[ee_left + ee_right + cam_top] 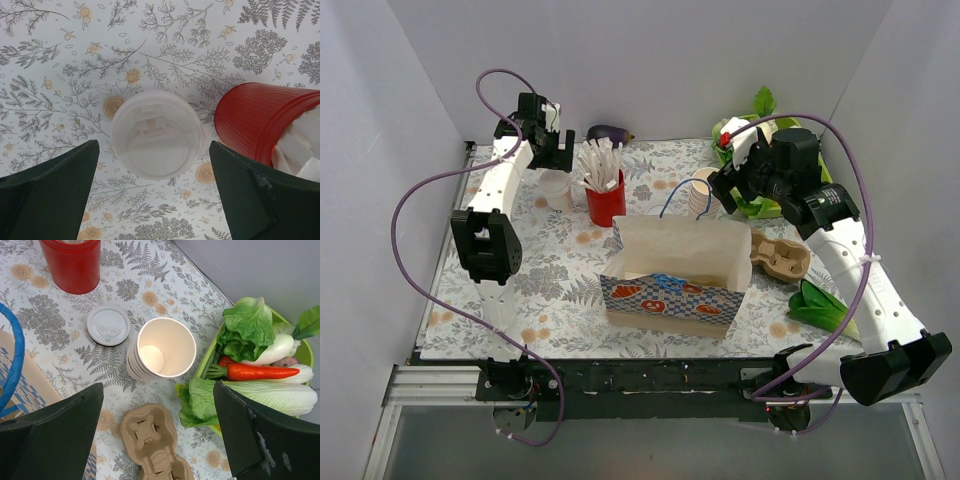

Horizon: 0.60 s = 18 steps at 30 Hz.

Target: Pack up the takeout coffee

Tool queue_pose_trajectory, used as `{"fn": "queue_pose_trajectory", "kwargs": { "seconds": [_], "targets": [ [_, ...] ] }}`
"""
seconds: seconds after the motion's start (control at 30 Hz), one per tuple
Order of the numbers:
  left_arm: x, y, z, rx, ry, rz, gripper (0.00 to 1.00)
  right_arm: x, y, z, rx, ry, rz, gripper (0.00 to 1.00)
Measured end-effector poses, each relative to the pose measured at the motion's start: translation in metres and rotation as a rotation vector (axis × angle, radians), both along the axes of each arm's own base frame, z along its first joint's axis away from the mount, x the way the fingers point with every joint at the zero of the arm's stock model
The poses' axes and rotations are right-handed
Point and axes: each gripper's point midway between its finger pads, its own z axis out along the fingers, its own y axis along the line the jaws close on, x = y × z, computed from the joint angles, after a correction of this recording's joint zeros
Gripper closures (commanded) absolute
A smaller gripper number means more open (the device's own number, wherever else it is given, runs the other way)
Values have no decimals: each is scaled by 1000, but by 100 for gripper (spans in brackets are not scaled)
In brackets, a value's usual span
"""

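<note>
Left hand, fingers apart, hovers over the small cream paper cup with round white plastic lid. A narrow gap separates its rim from the ribbed red plastic cup. Right hand is also spread wide.

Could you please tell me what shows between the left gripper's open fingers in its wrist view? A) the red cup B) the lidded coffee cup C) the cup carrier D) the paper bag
B: the lidded coffee cup sits centred between the fingers of the open left gripper, with the red cup off to the side.
</note>
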Motion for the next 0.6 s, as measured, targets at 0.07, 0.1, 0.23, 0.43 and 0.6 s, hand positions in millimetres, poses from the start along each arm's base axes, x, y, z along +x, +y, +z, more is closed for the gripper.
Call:
{"fn": "queue_pose_trajectory", "kwargs": {
  "seconds": [0.07, 0.1, 0.23, 0.43, 0.6],
  "targets": [
    [2, -2, 0, -7, -3, -4, 7, 1, -1, 0, 0, 0, -3, 2],
    [2, -2, -1, -9, -1, -6, 7, 1, -2, 0, 0, -1, -4, 2],
    [2, -3, -6, -11, 14, -9, 7, 1, -3, 0, 0, -1, -8, 2],
    [2, -3, -21, -8, 47, -9, 7, 2, -4, 0, -2, -2, -10, 2],
    [0, -3, -30, -5, 73, -9, 8, 2, -4, 0, -1, -2, -10, 2]
  ]
}}
